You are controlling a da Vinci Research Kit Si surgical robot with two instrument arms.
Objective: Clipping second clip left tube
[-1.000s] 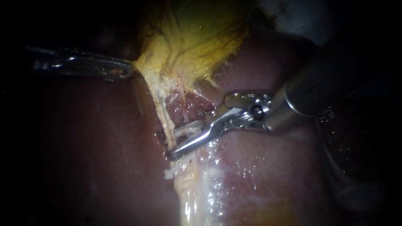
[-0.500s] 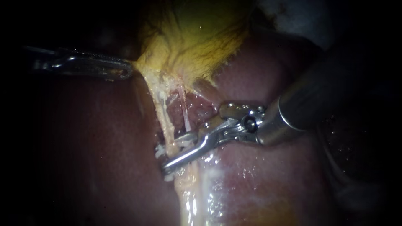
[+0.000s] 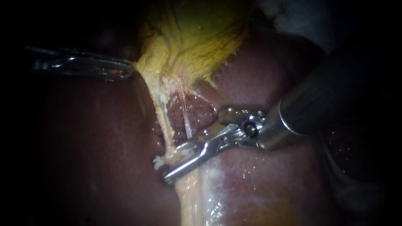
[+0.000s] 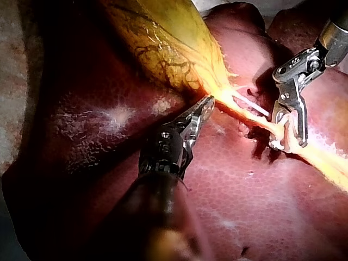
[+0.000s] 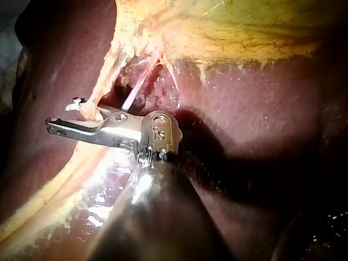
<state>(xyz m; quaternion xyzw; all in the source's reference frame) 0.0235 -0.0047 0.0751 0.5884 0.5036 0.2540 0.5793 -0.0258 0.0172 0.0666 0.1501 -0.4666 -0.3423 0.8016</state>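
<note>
The slender steel left instrument [image 3: 125, 72], upper left of the frame, is clamped on the edge of the yellow, veined gallbladder [image 3: 197, 37], which is held taut. At lower centre, the pale yellow, cord-like left tube [image 3: 164, 125] is straddled by the silver right instrument [image 3: 169, 167], its jaws set narrowly apart, one on each side. A small white clip [image 3: 158, 160] is seen at the jaw tips, against the tube; whether it is latched cannot be told. So the approach is judged done, with the squeeze and release left. A thin pink tube [image 3: 184, 116] lies just to the right, untouched, over the glossy dark red liver [image 3: 259, 180]. No label or readable writing is made out.
</note>
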